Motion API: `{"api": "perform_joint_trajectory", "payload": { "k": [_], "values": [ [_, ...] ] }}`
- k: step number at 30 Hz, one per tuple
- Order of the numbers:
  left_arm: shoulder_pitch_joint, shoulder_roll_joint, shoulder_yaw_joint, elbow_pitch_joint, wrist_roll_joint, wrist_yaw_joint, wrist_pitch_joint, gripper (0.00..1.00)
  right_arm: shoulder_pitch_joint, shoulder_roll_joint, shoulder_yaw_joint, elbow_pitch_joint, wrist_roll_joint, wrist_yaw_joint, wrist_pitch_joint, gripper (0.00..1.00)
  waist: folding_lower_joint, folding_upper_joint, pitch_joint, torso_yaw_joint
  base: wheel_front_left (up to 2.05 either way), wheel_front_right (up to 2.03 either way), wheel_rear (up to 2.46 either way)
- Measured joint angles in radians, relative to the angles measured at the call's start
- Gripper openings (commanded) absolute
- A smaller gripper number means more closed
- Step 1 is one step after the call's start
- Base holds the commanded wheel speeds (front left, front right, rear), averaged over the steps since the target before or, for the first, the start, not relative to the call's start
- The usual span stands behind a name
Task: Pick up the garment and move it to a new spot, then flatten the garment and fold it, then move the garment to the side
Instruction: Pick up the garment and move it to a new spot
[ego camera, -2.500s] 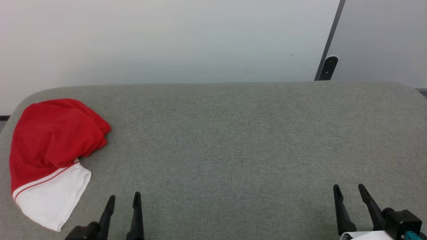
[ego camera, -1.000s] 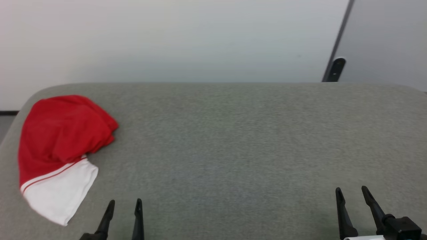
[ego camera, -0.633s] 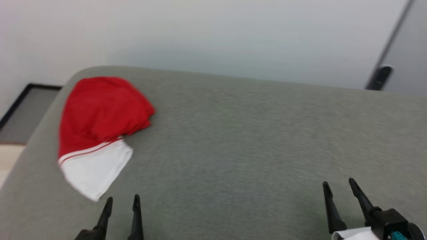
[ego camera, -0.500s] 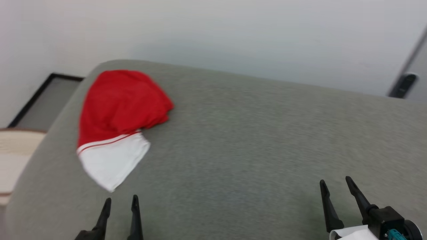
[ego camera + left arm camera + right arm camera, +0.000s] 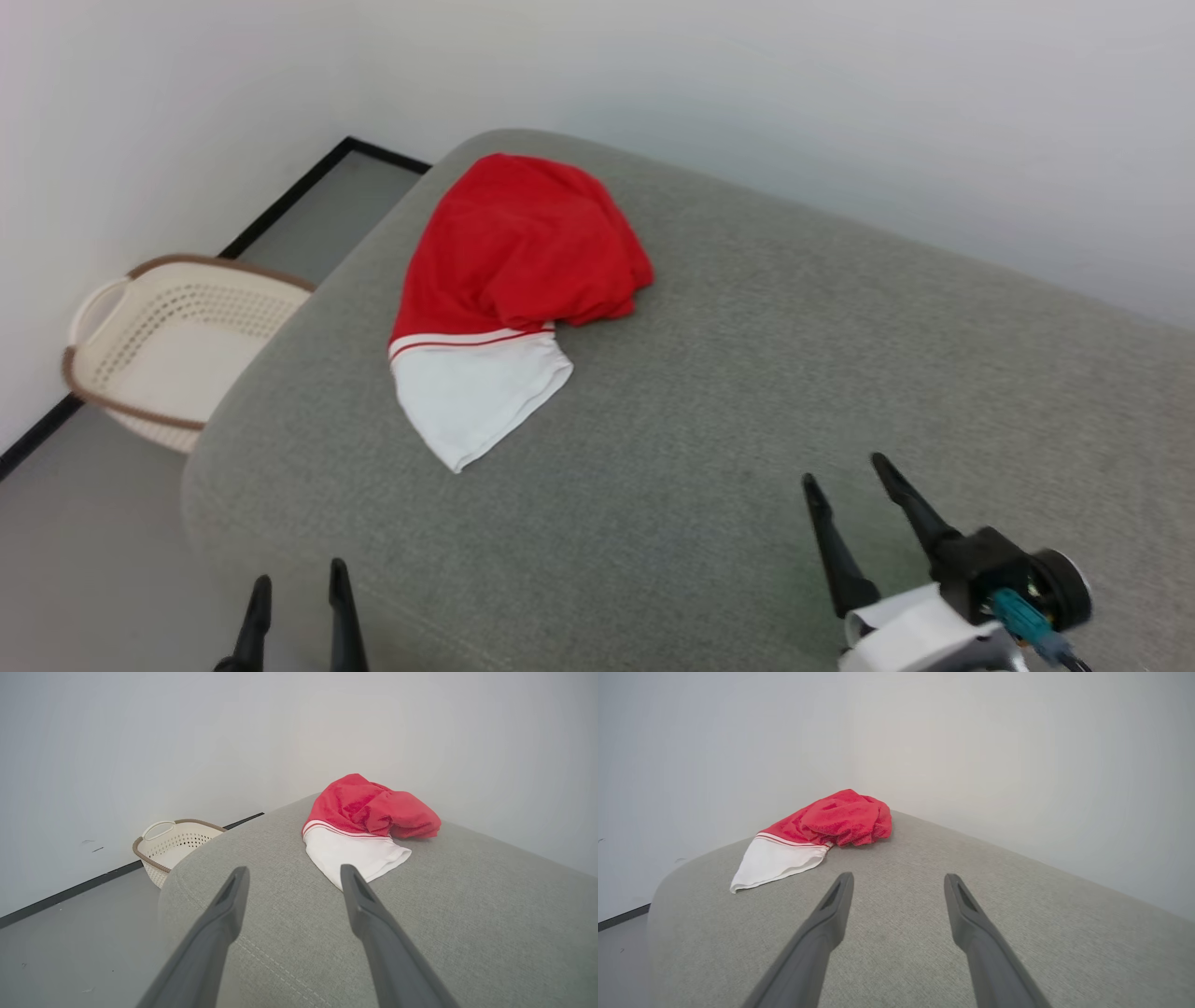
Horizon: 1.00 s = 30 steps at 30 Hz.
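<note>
Garment [image 5: 504,280], bunched near the far left corner of the padded surface [image 5: 747,373], is best seized at its thick red folds by left gripper [image 5: 299,573] or right gripper [image 5: 845,469], both held wide-spread and empty.

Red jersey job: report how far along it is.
Done: nothing visible; the red thin-fabric jersey with a white panel lies bunched near the far left corner of the grey fabric-covered table. In hand: nothing; the left claw and right claw hang open and empty, apart from it. Remaining: pick up, move, flatten, fold, set aside.
</note>
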Motion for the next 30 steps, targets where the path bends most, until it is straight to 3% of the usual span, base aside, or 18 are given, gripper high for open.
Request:
{"api": "perform_joint_trajectory", "payload": {
  "k": [8,16,19,23,25,30],
  "values": [
    [0.029,0.0,0.002,-0.047,-0.034,0.043,0.0,1.0,-0.073,-0.009,0.069,0.068,0.018,0.0,-0.005,1.0,0.0,0.0,0.03,0.032,0.0,0.0,0.0],
    [0.036,0.0,0.001,-0.066,-0.051,0.049,0.0,1.0,-0.091,-0.014,0.084,0.101,0.036,0.0,-0.019,1.0,0.0,0.0,0.024,0.033,0.0,0.0,0.0],
    [0.004,0.0,-0.004,-0.064,-0.051,0.02,0.0,1.0,-0.081,-0.012,0.066,0.095,0.036,0.0,-0.023,1.0,0.0,0.0,0.02,0.027,0.0,0.0,0.0],
    [-0.139,0.006,-0.013,-0.023,-0.004,-0.055,0.0,1.0,-0.037,-0.009,0.012,0.067,0.022,0.0,-0.027,1.0,0.0,0.0,0.025,0.017,0.0,0.0,0.0],
    [-0.23,0.027,-0.021,0.014,0.018,-0.095,0.0,1.0,-0.013,-0.008,-0.015,0.043,0.009,0.0,-0.028,1.0,0.0,0.0,0.03,0.011,0.0,0.0,0.0],
    [-0.457,0.082,0.032,0.079,0.028,-0.135,0.0,1.0,-0.014,-0.002,-0.026,-0.01,-0.023,0.0,-0.014,1.0,0.0,0.0,0.045,-0.029,0.0,0.0,0.0]
  ]
}}
